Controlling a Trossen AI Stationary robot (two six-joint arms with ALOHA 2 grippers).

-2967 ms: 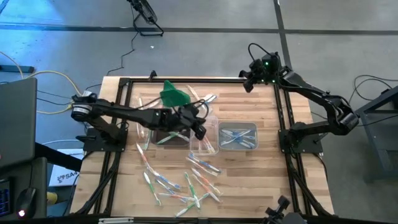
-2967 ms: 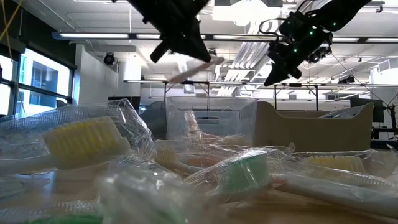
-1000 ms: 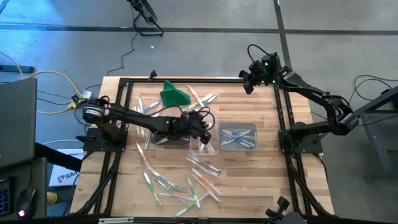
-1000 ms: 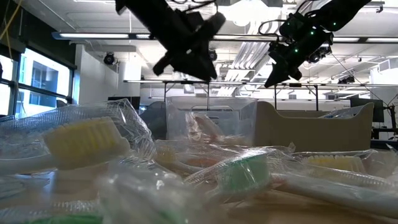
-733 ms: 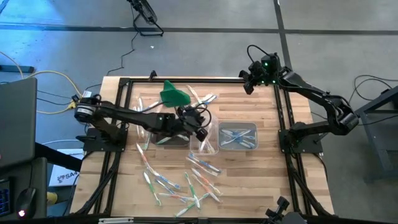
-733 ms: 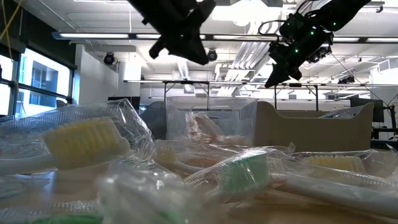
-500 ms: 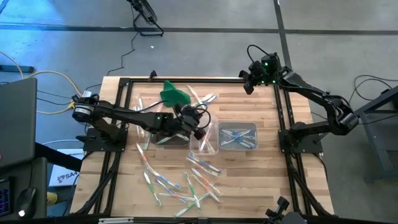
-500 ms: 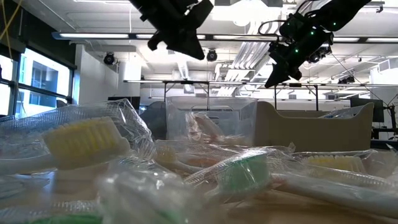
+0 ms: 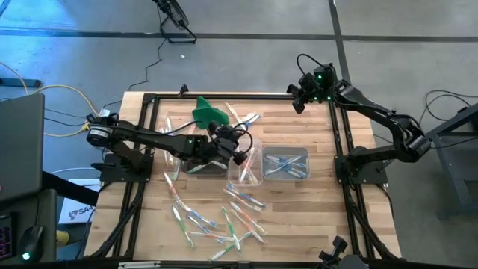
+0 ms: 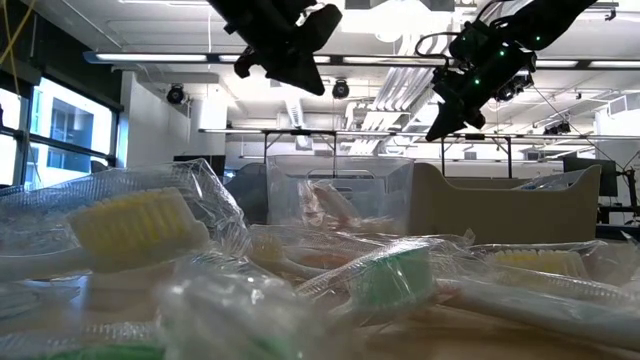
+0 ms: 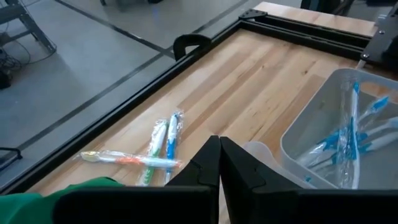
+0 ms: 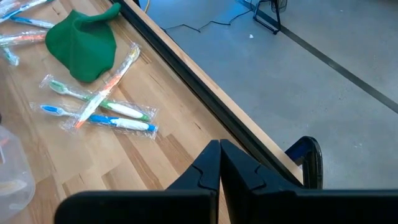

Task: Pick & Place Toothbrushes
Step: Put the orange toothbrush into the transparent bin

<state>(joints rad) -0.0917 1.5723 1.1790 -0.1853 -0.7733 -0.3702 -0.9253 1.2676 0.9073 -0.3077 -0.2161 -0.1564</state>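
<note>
Now the left hand point(image 9: 240, 158), jaws newly pinched together and empty, hangs still above the middle tub point(image 9: 246, 168), brush seemingly dropped there; remaining toothbrushes point(image 9: 224, 220) lie at table's six o'clock, right hand point(image 9: 296, 103) closed, idle.

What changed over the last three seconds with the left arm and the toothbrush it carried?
The left pincer let go of its toothbrush over the middle tub, then pulled back slightly and shut empty. The right pincer, shut, and the loose toothbrushes stayed put.
</note>
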